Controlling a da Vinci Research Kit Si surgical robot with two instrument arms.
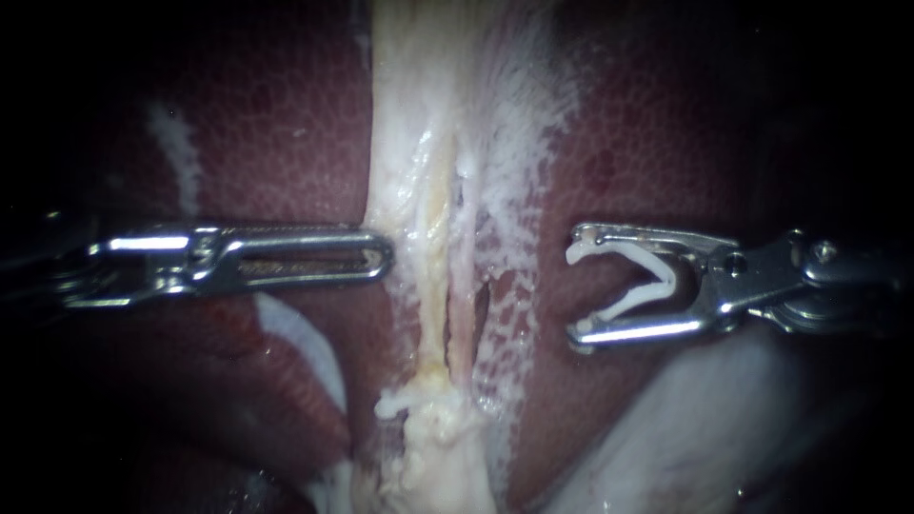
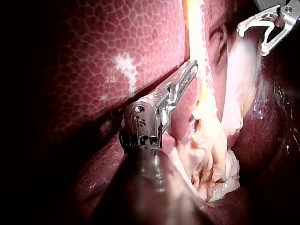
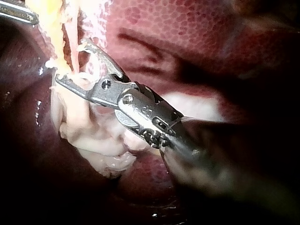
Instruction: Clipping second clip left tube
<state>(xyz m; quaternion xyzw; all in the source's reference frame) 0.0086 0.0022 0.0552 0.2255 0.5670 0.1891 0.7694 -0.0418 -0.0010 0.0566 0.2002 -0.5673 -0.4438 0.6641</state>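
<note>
The right instrument point(image 1: 576, 283) has its pincer gripping a spread white clip point(image 1: 666, 276), well right of the left tube point(image 1: 434, 286). The left instrument point(image 1: 384, 257), pincer closed, touches the tube's left edge. Advancing carelessly, the clip could straddle both tubes or snag the webbing point(image 1: 505, 286).

The liver point(image 1: 286, 124) is doing all the carrying here, its dark red, finely mottled surface spreading out wide on both sides. Lying straight down its middle is a pale cream band of tissue point(image 1: 409, 143), and it is narrowing into two slim tubes running side by side: the yellowish left tube point(image 1: 435, 286) and the pinker right tube point(image 1: 464, 314) just beside it. A white lacy film point(image 1: 519, 162) is clinging to the liver alongside them. At the lower end the band is bunching into a ragged pale lump point(image 1: 438, 457).
</note>
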